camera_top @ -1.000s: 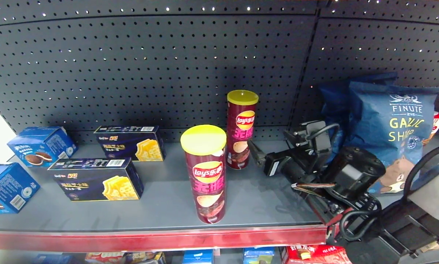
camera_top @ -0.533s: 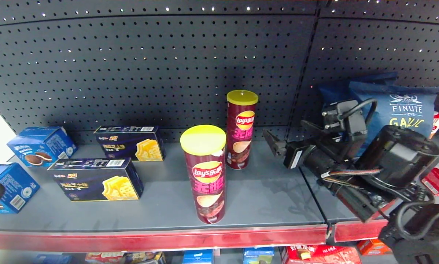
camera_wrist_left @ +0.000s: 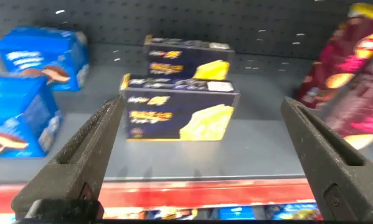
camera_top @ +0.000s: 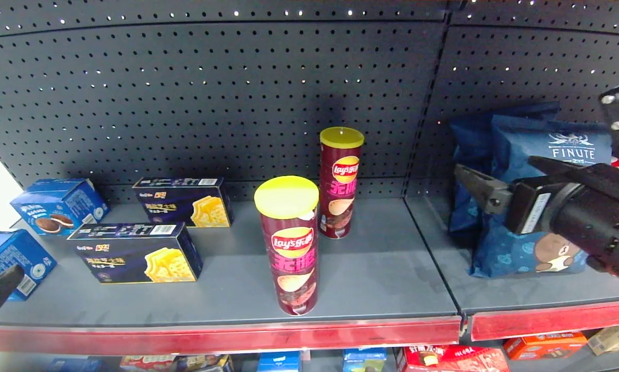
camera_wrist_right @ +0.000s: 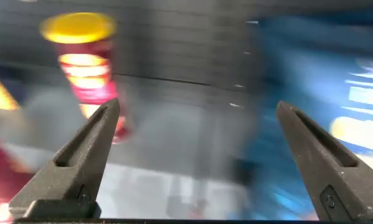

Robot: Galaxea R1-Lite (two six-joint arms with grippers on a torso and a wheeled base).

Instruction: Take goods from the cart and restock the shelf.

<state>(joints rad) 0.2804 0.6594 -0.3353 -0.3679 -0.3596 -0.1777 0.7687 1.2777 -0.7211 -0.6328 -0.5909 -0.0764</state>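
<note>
On the grey shelf [camera_top: 382, 268], rear chip can [camera_top: 340, 181] standing free; right pincer [camera_top: 493, 164] drawn back toward the right end, wide open, empty: placement looks done. Left pincer [camera_wrist_left: 202, 102] agape, empty too.

Two blue cookie boxes [camera_top: 59, 204] sit at the left edge of the shelf [camera_top: 382, 268], one behind the other. Just beside them lie two dark navy cracker boxes [camera_top: 136, 253], the nearer one closer to the front edge. Over on the right section, two blue snack bags [camera_top: 516, 155] stand upright, one behind the other, near the perforated back panel [camera_top: 211, 103]. Below the red front strip [camera_top: 227, 336], a red box [camera_top: 444, 359] and an orange box [camera_top: 539, 343] peek out.
</note>
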